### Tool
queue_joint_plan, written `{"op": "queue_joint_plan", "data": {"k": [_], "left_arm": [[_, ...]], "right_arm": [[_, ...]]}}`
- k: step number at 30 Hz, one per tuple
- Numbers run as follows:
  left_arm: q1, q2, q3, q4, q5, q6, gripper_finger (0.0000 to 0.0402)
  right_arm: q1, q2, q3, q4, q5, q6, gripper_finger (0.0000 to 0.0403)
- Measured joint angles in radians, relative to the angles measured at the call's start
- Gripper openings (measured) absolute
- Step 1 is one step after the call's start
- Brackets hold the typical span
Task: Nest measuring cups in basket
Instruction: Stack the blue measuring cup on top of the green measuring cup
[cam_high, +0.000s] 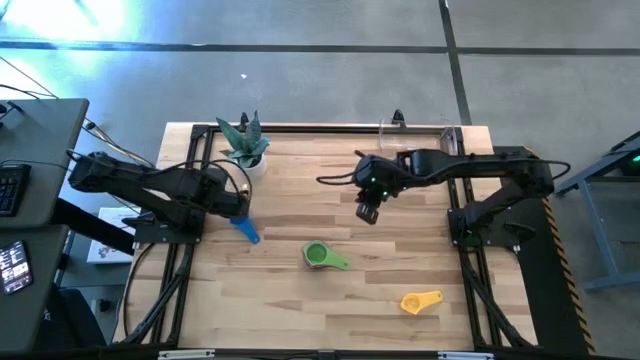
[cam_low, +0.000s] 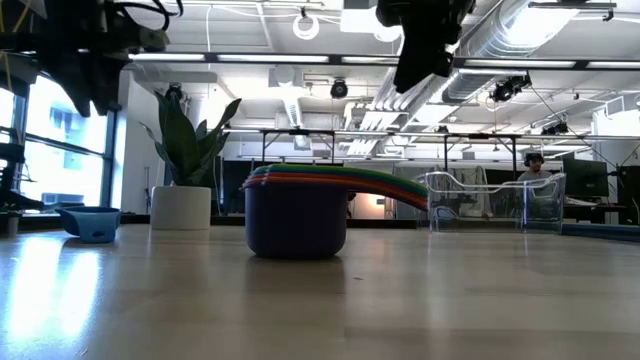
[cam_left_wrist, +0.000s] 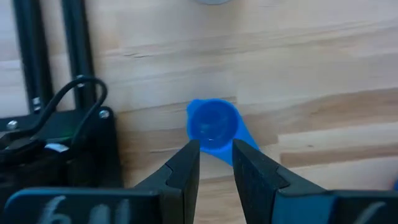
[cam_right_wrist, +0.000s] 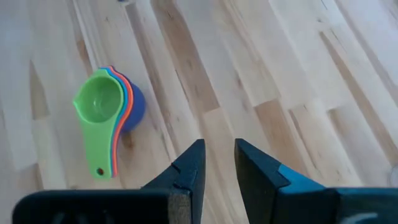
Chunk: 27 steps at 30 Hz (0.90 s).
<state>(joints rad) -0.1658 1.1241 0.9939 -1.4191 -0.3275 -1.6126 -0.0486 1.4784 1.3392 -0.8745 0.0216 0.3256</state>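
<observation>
Nested cups (cam_low: 297, 210) are sitting mid-table awaiting the blue cup (cam_left_wrist: 212, 123) beneath the left gripper (cam_left_wrist: 216, 157), fingers slightly parted, empty.

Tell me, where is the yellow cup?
In the high view, the yellow measuring cup lies alone near the table's front right, beyond the green-topped nested stack.

Light wood plank tabletop (cam_high: 300, 310) sitting on a grey concrete floor (cam_high: 320, 60) with dark seam lines running across it. A dark desk (cam_high: 40, 130) with a keyboard (cam_high: 10, 190) sits off one side. Looking across, it's an open workshop space: white ceiling with exposed ducts (cam_low: 520, 40) and strip lights (cam_low: 280, 58), tall window (cam_low: 60, 150), workbenches (cam_low: 300, 140) further back, and a person (cam_low: 535, 165) seated far off.
</observation>
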Motion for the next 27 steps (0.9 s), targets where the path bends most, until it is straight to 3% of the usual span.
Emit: {"op": "queue_joint_plan", "data": {"k": [13,27], "left_arm": [[0.065,0.171,-0.001,0.001,0.026,0.031,0.0085],[0.101,0.165,-0.253,0.250,0.191,0.052,0.0085]], "right_arm": [[-0.017,0.001,0.000,-0.044,-0.004,-0.097,0.0078],[-0.017,0.001,0.000,-0.068,-0.004,-0.100,0.0078]]}}
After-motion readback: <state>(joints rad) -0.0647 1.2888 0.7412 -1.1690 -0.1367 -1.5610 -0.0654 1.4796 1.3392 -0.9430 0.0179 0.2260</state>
